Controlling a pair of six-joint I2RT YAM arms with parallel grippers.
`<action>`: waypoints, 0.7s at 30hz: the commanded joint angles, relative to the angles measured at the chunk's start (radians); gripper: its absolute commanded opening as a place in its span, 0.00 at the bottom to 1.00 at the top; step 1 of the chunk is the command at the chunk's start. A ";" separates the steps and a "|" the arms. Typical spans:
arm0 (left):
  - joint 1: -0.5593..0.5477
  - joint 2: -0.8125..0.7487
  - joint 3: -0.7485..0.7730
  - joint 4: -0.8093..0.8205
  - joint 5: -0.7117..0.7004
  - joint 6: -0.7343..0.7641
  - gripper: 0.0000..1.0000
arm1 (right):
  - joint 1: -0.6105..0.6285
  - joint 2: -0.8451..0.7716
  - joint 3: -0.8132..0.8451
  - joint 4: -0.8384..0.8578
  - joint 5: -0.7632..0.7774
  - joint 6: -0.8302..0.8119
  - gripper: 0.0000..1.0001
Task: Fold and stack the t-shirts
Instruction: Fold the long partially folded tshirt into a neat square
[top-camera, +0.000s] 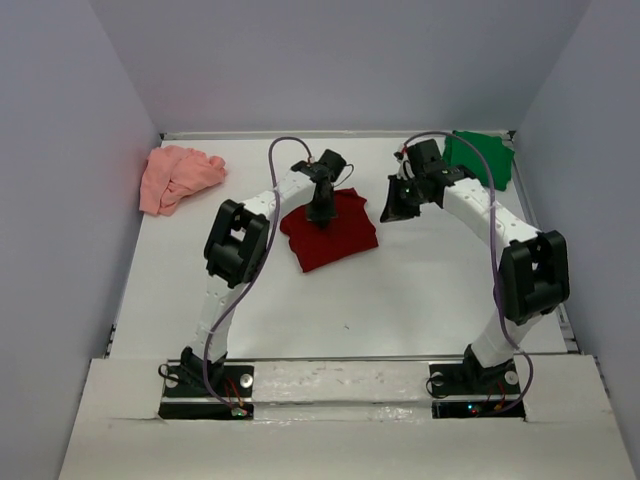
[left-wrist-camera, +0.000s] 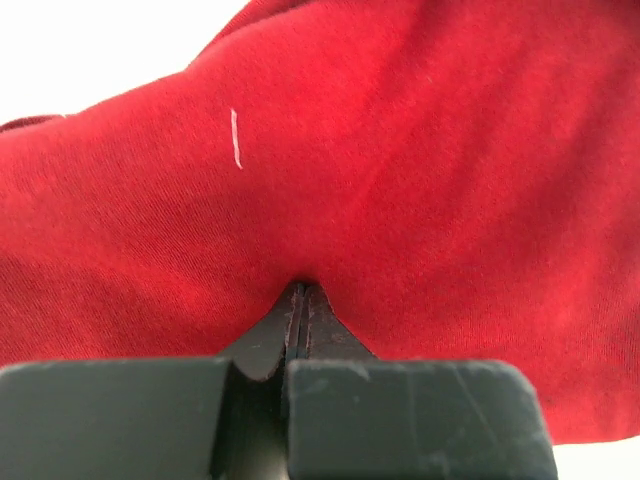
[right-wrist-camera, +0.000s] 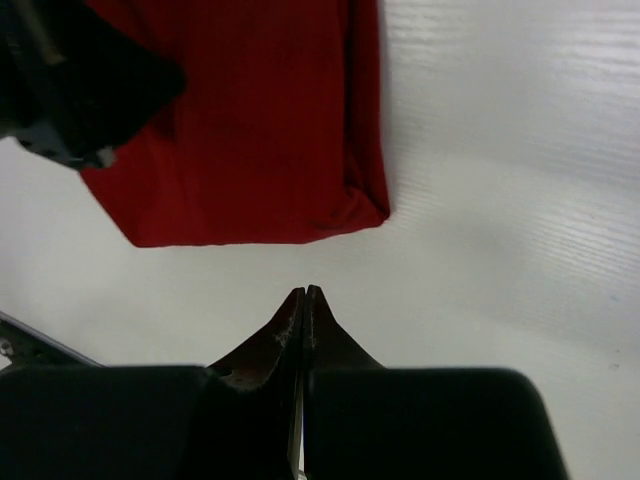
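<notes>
The red shirt (top-camera: 330, 232) lies folded beneath the left hand (top-camera: 322, 205), whose tips are pressed together, with the right hand (top-camera: 395, 205) likewise closed and empty, while the crumpled pink shirt (top-camera: 178, 176) and the green shirt (top-camera: 480, 158) lie apart, unstacked.

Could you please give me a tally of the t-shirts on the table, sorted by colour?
Dark red t-shirt: 1
Green t-shirt: 1
Pink t-shirt: 1
Total: 3

no readable text, labels, brands, numbers or signs on anything
</notes>
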 joint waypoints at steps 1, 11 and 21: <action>0.024 0.004 0.056 -0.002 0.015 0.024 0.00 | 0.034 0.040 0.156 -0.017 -0.080 0.008 0.00; 0.038 0.014 0.083 -0.002 0.038 0.038 0.00 | 0.113 0.296 0.318 -0.075 0.015 -0.030 0.00; 0.047 -0.022 0.102 -0.010 0.045 0.055 0.00 | 0.113 0.324 0.250 -0.034 0.067 -0.009 0.00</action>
